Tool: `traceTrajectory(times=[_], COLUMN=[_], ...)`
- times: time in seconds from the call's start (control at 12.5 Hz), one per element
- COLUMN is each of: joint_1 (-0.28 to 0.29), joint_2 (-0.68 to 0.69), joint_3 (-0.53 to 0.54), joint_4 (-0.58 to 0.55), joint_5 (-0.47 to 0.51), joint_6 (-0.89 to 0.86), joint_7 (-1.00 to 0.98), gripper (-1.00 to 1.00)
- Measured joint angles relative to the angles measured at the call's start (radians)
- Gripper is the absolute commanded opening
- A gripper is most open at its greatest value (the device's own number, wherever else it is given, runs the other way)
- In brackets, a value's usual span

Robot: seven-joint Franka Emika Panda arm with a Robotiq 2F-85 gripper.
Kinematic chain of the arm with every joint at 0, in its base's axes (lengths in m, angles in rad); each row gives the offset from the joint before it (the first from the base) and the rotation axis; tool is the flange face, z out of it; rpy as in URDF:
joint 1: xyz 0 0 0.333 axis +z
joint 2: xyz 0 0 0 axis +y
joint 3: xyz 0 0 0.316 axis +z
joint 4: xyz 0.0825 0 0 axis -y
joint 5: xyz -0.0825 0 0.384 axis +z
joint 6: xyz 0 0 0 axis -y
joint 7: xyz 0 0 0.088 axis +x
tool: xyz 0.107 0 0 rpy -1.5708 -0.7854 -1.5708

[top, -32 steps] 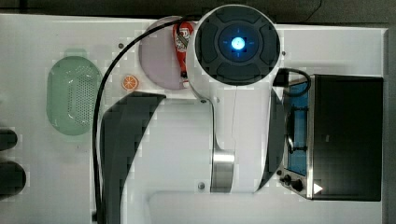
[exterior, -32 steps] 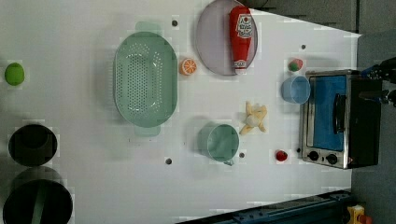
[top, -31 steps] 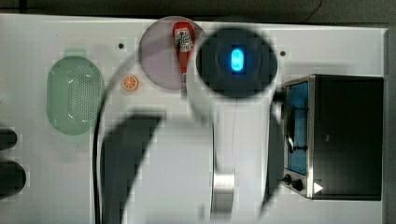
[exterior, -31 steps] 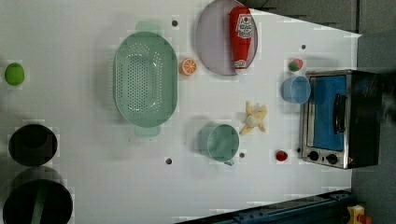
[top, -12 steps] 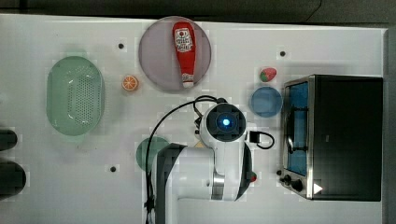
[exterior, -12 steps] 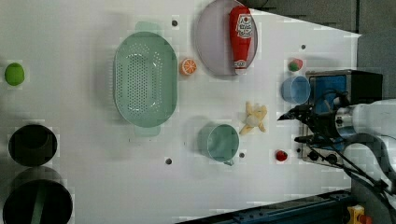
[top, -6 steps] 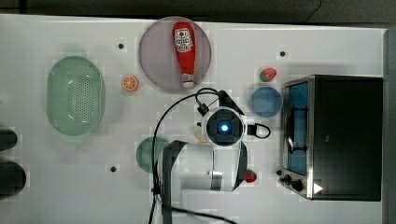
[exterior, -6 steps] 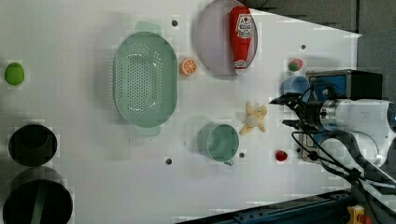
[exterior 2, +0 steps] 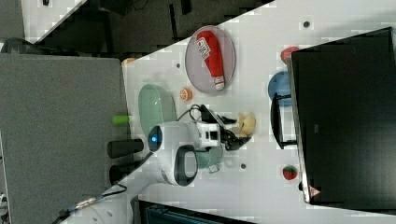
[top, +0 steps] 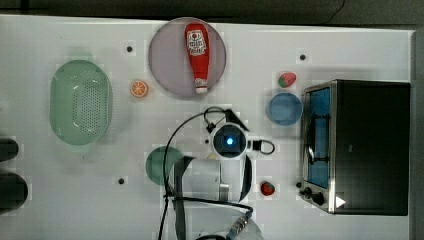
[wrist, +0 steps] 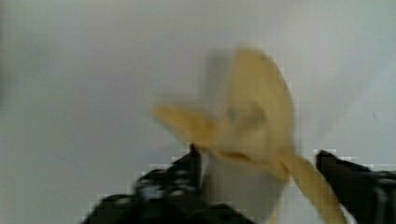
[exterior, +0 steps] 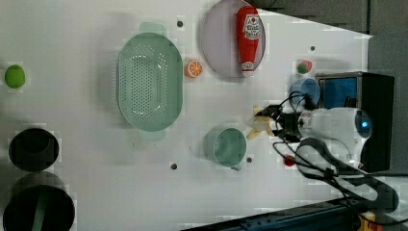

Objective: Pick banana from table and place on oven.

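gripper open astride the banana on the counter, apparently not gripping yet; centre on the body, clear of flaps, before lifting to oven at 3 o'clock in top view.

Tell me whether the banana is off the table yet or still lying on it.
Still lying on it. The banana rests on the white table, peel flaps spread, with the gripper fingers apart on either side of it.

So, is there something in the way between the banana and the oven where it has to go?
Nothing lies directly between them. The banana sits on bare table a short way from the oven door. The blue bowl stands off to one side of that path, near the oven's front, and the banana must be lifted over the door handle to reach the top.
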Motion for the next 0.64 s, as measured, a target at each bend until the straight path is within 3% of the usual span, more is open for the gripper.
traceTrajectory(times=[0.32,0.64], joint_1=[0.010,0.028], joint_2=[0.008,-0.002], joint_3=[0.018,0.001], joint_4=[0.012,0.012], joint_5=[-0.008,-0.011], joint_6=[0.022,0.018], joint_7=[0.000,0.000], gripper=[-0.48,-0.48])
